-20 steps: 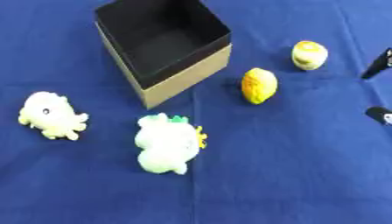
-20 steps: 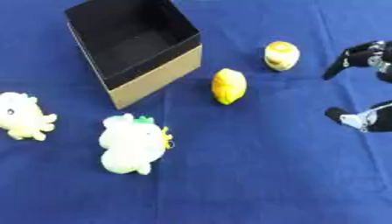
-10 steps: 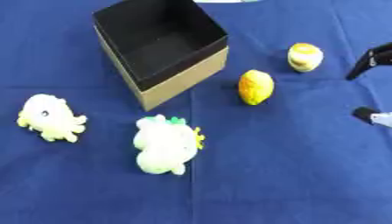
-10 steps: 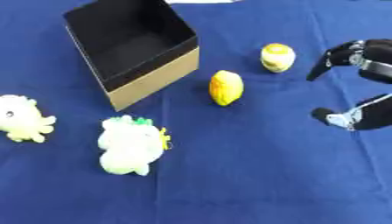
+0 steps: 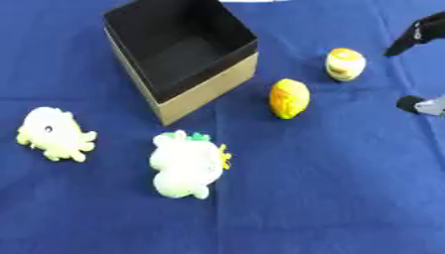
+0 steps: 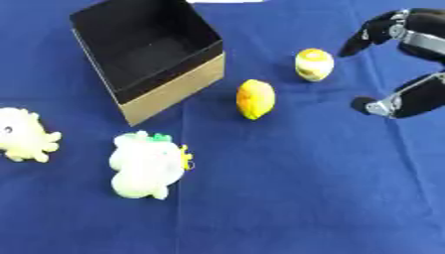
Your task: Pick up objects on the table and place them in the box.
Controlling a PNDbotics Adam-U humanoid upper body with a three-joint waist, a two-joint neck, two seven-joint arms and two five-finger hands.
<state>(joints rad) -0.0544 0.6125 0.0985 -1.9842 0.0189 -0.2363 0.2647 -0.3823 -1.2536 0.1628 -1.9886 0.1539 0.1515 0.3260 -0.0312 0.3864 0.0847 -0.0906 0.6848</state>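
Spread across everything: a blue cloth (image 6: 287, 198) over the table. On it at upper left, an open cardboard box (image 6: 148, 54), black inside, nothing in it as yet. Below the box, a pale plush animal with a green tuft (image 6: 146, 164); at the left edge, a pale yellow plush octopus (image 5: 52, 134). Right of the box, an orange-yellow lemon-shaped toy (image 6: 256, 98), and beyond it, just beside the fingertips, a smaller round yellow toy with pale bands (image 6: 314, 64). At the right edge, the right hand (image 6: 415, 74), fingers spread wide and holding nothing, upper finger and lower thumb apart with the gap facing the round toy. No left hand in either view.

Likely step: reaching for the round toy. Best done by centring the toy in the gap before closing, approaching low and level to avoid nudging it into a roll, then lifting clear before crossing past the lemon toy toward the box.
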